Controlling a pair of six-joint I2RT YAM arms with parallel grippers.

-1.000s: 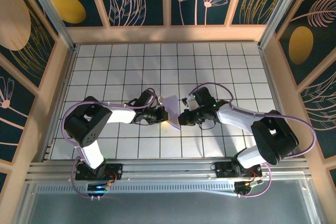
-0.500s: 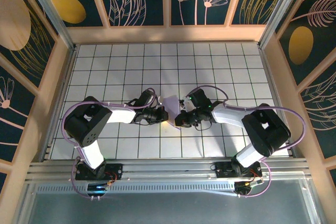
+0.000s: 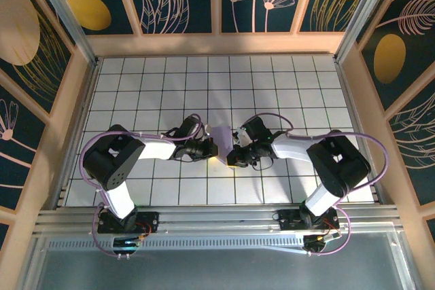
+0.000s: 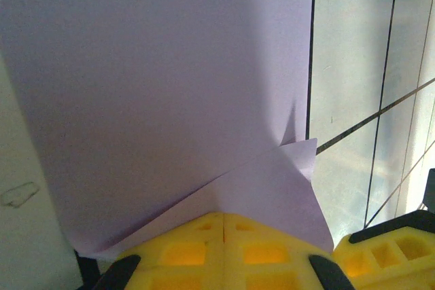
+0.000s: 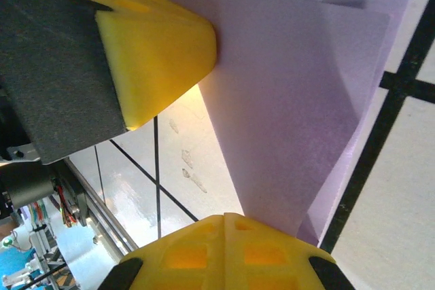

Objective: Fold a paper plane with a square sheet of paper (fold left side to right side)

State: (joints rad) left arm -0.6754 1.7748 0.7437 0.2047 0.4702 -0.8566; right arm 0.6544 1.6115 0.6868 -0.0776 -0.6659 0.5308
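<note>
Left gripper (image 3: 212, 149): clenched empty, tips pressed against the paper's left side.
Right gripper (image 3: 232, 157): clenched empty, tips pressed against its right side.
Square sheet of paper (image 3: 221, 136): partly folded, mid-table (image 3: 163, 79), between both grippers.

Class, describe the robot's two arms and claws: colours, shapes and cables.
The left arm and right arm have white links, bulky black joints and looping lavender cables. The left claw and right claw have blocky yellow fingers with square recesses.

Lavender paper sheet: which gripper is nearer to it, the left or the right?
Neither: both press on the lavender paper. The left gripper is shut empty against its left side, the right gripper against its right side.
</note>
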